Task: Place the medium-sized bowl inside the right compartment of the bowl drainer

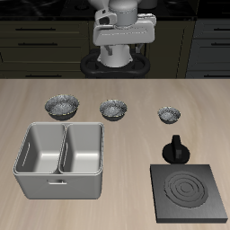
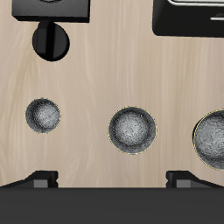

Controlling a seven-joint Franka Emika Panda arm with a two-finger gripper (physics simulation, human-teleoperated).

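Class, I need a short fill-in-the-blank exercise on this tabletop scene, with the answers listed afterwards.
1. The number of speckled bowls standing in a row on the table is ___.
2. The medium-sized bowl stands in the ___ of that row.
3. A wall splits the bowl drainer into ___ basins.
4. Neither basin holds a bowl; both are ___.

Answers: three; middle; two; empty

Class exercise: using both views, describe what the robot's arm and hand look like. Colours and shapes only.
The arm is white, built of rounded segments with dark joints, on a round dark base. In the wrist view the hand shows as a dark grey, near-black body with two blocky fingertips. No cables or markings are visible.
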